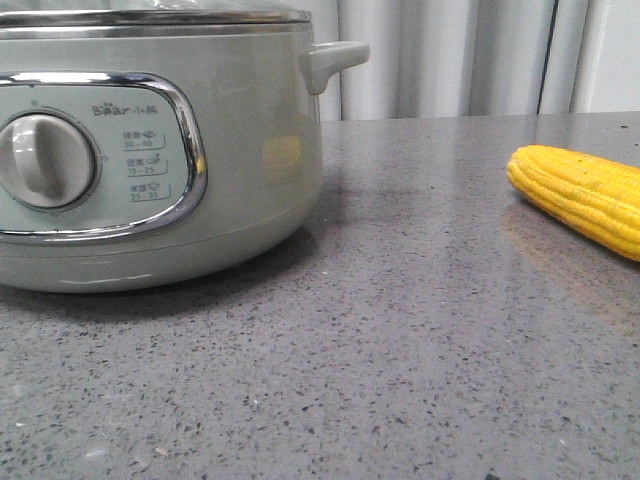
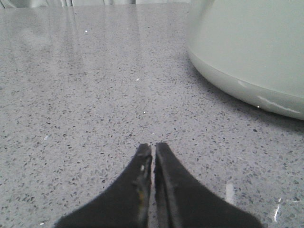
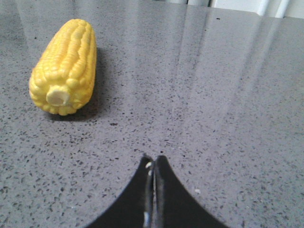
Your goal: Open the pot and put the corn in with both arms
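the pot [image 1: 240,150] stands on the grey speckled tabletop [image 1: 400,330] at the left of the front view, with its glass lid [image 1: 150,18] closed on the steel rim. the knob of the lid is out of view, so i cannot say where exactly it sits. the corn [image 1: 585,195] lies on its side at the right, well apart from the pot, and nothing touches it.

the left gripper [image 2: 153,148] is low over the tabletop near the wall of the pot, its jaws pressed together and holding nothing. the right gripper [image 3: 154,160] is also low, its jaws together and empty, with the corn [image 3: 64,66] lying near it and showing its cut end to the camera.

i judge that no step is done yet: the lid is on and the corn is outside.

the lid is probably glass, so it is stiff, smooth and fragile, and somewhat heavy; it should be taken by its top knob and lifted straight up, not by the rim. the corn looks light and firm, but it is round and tapered, so it can roll or slip. the best hold is probably across the thick middle, with the jaws opened wide first.
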Robot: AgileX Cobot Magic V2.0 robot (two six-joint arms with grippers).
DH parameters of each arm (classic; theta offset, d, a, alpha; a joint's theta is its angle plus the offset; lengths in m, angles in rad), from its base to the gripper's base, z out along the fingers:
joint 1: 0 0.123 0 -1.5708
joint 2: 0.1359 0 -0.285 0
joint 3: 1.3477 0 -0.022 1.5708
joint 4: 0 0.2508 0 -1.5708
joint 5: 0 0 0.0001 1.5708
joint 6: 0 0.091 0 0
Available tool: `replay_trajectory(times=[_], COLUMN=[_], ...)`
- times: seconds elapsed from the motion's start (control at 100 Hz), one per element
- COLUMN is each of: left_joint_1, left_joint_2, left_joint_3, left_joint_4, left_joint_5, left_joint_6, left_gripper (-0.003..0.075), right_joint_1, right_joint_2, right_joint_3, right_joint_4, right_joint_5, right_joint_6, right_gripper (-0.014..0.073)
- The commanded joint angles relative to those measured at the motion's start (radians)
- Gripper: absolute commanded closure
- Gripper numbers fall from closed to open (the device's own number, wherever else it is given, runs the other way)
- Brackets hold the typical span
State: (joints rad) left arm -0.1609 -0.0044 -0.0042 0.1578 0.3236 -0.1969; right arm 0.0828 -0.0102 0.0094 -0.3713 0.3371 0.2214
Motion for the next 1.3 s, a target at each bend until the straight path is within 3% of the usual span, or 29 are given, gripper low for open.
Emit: replay_trajectory(times=[0.0, 0.24, 0.62, 0.71, 0.79, 0.91, 1.15, 1.29], left_joint_1=[-0.003, -0.003, -0.003, -0.003, -0.003, -0.003, -0.003, -0.003], left_joint_2=[-0.03, -0.03, -0.03, -0.03, -0.03, -0.03, -0.03, -0.03], left_joint_3=[0.028, 0.028, 0.028, 0.028, 0.026, 0.027, 0.024, -0.009], left_joint_4=[-0.007, -0.007, -0.013, -0.127, -0.369, -0.562, -0.74, -0.747], left_joint_5=[-0.047, -0.047, -0.061, -0.137, -0.228, -0.345, -0.474, -0.469], left_joint_6=[-0.003, -0.003, -0.003, -0.003, -0.003, -0.005, -0.009, -0.009], left_gripper=[0.0741, 0.0741, 0.0741, 0.0741, 0.0741, 0.0741, 0.0741, 0.0741], right_joint_1=[-0.007, -0.007, -0.007, -0.007, -0.007, -0.007, -0.007, -0.007], right_joint_2=[-0.023, -0.023, -0.023, -0.023, -0.023, -0.023, -0.023, -0.023], right_joint_3=[0.018, 0.018, 0.018, 0.018, 0.018, 0.018, 0.014, -0.037], right_joint_4=[-0.034, -0.044, -0.043, -0.011, 0.023, 0.206, 0.499, 0.533], right_joint_5=[-0.022, -0.08, -0.376, -0.473, -0.507, -0.491, -0.52, -0.488], right_joint_6=[-0.006, -0.006, -0.006, -0.006, -0.006, -0.003, -0.003, -0.003], right_gripper=[0.066, 0.066, 0.066, 0.066, 0.066, 0.066, 0.066, 0.066])
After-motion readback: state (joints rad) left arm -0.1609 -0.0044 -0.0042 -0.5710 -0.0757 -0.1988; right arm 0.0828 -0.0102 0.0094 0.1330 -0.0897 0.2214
